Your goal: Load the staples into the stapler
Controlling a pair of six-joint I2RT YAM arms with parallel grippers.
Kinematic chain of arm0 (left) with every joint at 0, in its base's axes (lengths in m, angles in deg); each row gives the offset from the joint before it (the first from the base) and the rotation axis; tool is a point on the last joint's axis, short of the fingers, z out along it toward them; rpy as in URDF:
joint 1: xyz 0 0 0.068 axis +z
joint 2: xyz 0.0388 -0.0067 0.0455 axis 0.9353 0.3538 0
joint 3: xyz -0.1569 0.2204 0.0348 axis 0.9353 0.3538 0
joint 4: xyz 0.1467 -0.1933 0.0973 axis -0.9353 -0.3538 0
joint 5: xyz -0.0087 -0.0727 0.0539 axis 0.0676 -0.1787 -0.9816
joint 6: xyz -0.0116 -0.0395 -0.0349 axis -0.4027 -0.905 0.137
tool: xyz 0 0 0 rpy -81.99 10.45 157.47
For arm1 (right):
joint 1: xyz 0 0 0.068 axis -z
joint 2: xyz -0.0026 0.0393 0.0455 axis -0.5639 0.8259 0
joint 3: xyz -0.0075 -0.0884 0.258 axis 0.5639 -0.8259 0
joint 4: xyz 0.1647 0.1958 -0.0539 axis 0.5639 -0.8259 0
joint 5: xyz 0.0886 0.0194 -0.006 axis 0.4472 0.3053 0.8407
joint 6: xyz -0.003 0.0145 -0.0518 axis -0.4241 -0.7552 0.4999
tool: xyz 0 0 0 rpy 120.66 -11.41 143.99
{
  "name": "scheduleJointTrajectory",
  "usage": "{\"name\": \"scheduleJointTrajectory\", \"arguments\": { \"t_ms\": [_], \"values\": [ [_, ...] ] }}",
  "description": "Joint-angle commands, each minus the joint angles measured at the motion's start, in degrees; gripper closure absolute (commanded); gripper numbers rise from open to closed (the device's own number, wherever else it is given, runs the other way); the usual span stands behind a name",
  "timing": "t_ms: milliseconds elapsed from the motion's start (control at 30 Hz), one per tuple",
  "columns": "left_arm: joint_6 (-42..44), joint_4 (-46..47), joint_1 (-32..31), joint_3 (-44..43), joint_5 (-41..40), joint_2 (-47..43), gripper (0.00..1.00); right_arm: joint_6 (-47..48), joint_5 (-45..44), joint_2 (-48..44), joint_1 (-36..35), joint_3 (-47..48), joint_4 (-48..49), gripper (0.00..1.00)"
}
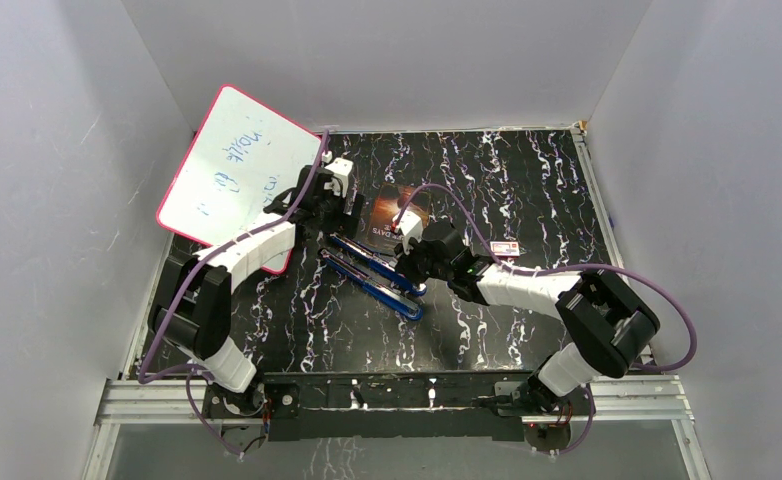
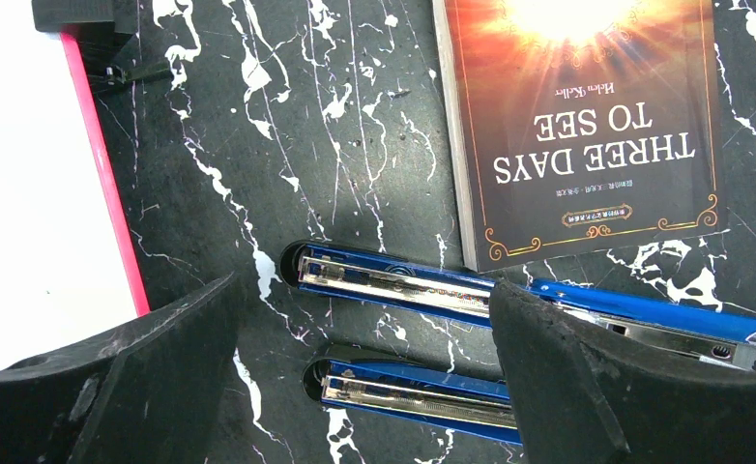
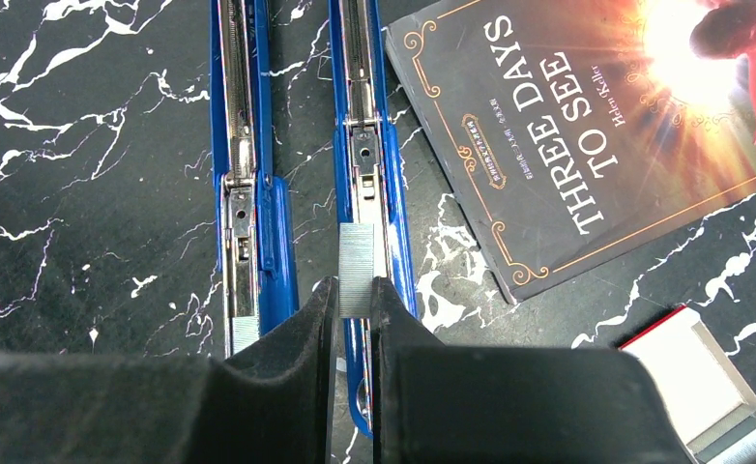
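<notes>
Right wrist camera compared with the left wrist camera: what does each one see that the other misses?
Only the right wrist view shows the staples, a short silvery strip pinched in the right claw above the open channel of one blue stapler. Only the left wrist view shows the pink-edged whiteboard and the left claw, its fingers spread wide and holding nothing. Both show that blue stapler and a second stapler lying open side by side, the book titled "Three Days to See", and the black marbled table.
</notes>
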Motion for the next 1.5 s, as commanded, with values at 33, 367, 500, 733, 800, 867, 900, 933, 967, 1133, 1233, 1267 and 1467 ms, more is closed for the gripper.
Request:
{"name": "scheduleJointTrajectory", "arguments": {
  "t_ms": [33, 367, 500, 733, 800, 867, 900, 933, 967, 1133, 1233, 1267, 1467],
  "values": [
    [0.64, -0.01, -0.25, -0.01, -0.9, 0.25, 0.04, 0.49, -0.34, -1.48, 0.4, 1.31, 2.77, 1.0],
    [0.77, -0.05, -0.28, 0.16, -1.45, -0.45, 0.03, 0.54, 1.2, -2.66, 0.99, 0.68, 3.83, 1.0],
    [0.81, -0.02, -0.25, 0.16, -1.55, -0.51, 0.03, 0.72, 1.9, -2.68, 1.12, 0.72, 3.95, 1.0],
    [1.42, -0.29, -0.35, 0.01, -1.94, -0.14, 0.03, 1.14, 1.42, -2.77, 1.11, 0.72, 4.04, 1.0],
    [1.47, -0.31, -0.36, -0.02, -1.98, 0.04, 0.03, 1.16, 0.88, -3.04, 1.13, 0.65, 3.88, 1.0],
    [1.48, -0.24, -0.34, -0.02, -1.83, -0.01, 0.03, 1.32, 0.66, -2.95, 1.12, 0.9, 3.61, 1.0],
    [1.48, -0.22, -0.34, 0.05, -1.76, 0.04, 0.03, 1.34, 0.79, -2.71, 1.05, 1.16, 3.22, 1.0],
    [1.54, -0.22, -0.36, 0.11, -1.72, 0.06, 0.03, 1.41, 0.85, -2.41, 1.02, 1.35, 2.97, 1.0],
    [1.61, -0.22, -0.42, 0.14, -1.79, -0.02, 0.03, 1.5, 1.01, -2.07, 1.02, 1.48, 2.94, 1.0],
    [2.04, -0.31, -0.68, 0.25, -2.51, 0.06, 0.03, 1.43, 1.41, -0.52, 0.96, 1.84, 2.87, 1.0],
    [2.2, -0.31, -0.86, 0.34, -2.79, 0.04, 0.03, 1.05, 0.21, 0.0, 0.93, 2.01, 2.92, 1.0],
    [2.33, -0.31, -0.99, 0.38, -2.95, 0.06, 0.03, 0.93, -0.39, 0.19, 0.97, 2.1, 2.9, 1.0],
    [2.77, -0.35, -1.44, 0.47, -3.48, -0.03, 0.03, -0.13, -1.36, 0.7, 0.93, 2.57, 2.61, 1.0]
  ]
}}
